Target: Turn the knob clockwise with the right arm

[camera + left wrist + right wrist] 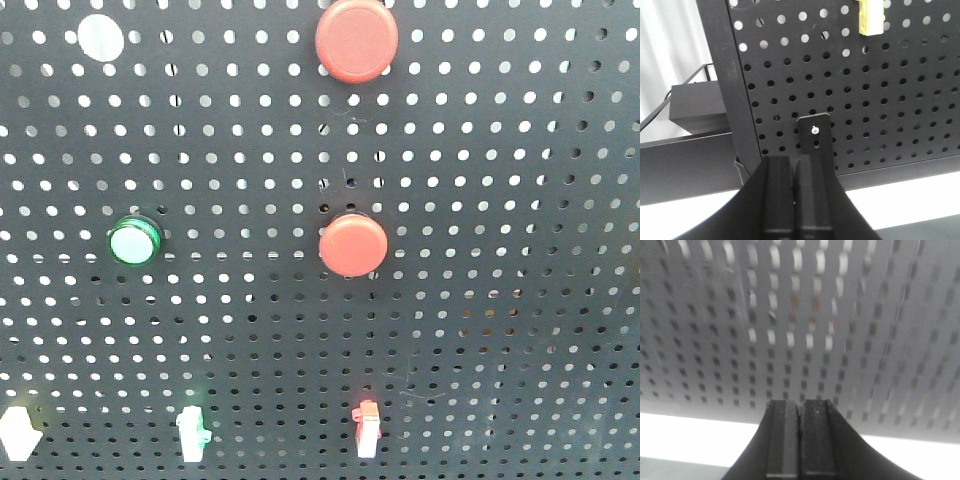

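Observation:
Three switch-like knobs stick out of the black pegboard (500,330) along the bottom of the front view: a white one (18,432), a white one with green (192,432) and a white one with red (367,428). Neither gripper shows in that view. My right gripper (800,405) is shut and empty, pointing at a blurred stretch of pegboard (865,340) with no knob in sight. My left gripper (794,162) is shut and empty, facing the board's lower left corner. A pale yellow knob (871,17) shows at the top of the left wrist view.
Two red round buttons (356,40) (353,244), a green round button (134,241) and a white disc (100,38) sit on the board. A black bracket with a screw (814,130) is just ahead of my left gripper. A black box (695,107) stands left of the board frame.

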### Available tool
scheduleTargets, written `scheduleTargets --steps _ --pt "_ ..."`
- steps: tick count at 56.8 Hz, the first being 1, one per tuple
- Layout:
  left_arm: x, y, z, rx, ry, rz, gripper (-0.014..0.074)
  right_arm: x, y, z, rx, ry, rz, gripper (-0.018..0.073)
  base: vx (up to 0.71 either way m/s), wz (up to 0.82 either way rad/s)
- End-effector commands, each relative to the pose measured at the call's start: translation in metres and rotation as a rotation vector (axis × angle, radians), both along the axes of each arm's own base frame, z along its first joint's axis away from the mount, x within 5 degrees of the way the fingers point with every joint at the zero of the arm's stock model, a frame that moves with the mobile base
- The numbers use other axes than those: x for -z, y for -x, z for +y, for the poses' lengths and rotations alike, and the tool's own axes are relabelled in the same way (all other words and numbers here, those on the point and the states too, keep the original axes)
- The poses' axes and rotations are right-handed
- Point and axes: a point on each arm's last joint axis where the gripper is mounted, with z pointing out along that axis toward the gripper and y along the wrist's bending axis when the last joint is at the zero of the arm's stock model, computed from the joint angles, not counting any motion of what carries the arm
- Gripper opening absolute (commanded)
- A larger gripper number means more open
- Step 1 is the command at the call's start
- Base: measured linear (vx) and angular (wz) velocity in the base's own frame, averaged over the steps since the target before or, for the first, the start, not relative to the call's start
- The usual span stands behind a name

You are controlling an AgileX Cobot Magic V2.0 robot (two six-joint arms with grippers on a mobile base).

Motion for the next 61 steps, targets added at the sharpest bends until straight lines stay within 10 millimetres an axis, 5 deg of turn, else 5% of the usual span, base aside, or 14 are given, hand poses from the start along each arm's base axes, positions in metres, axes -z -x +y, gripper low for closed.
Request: scheduleTargets --steps 1,11,61 --pt "0.002 0.000 0.000 -0.003 0.021 -0.066 -0.0006 -0.003 -0.002 -0.004 0.045 -0.030 -0.086 -0.0007 0.00 0.00" --pt "0.002 0.000 0.000 -0.003 0.021 -0.066 -0.0006 0.015 0.007 -0.005 0.071 -0.058 -0.113 -0.0007 0.00 0.00" --pt "0.002 0.000 0.000 -0.003 0.021 -0.066 -0.0006 0.016 0.011 -0.006 0.074 -0.056 -0.119 -0.0007 0.00 0.00"
